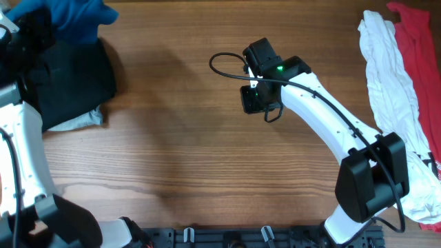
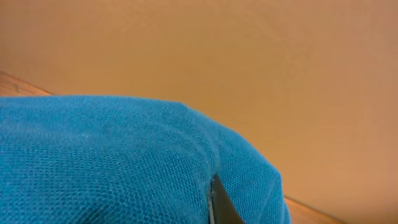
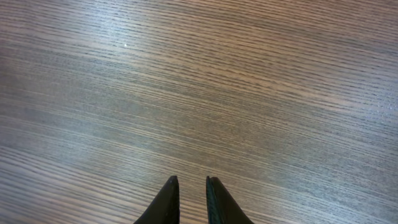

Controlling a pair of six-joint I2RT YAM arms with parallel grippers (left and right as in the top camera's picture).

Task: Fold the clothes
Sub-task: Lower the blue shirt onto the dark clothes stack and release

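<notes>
The royal-blue shirt (image 1: 77, 16) is bunched at the far left corner, raised over a black garment (image 1: 72, 76). In the left wrist view the blue knit (image 2: 106, 162) fills the lower frame and wraps my left gripper (image 2: 214, 190); only one dark finger shows, shut on the cloth. My right gripper (image 1: 253, 98) hangs over bare wood at the table's middle. In the right wrist view its fingers (image 3: 191, 182) are empty, with only a narrow gap between them.
A pale cloth (image 1: 81, 120) pokes out from under the black garment. A white garment (image 1: 386, 76) and a red one (image 1: 422, 48) lie in a pile along the right edge. The wooden table (image 1: 186, 151) spans the view.
</notes>
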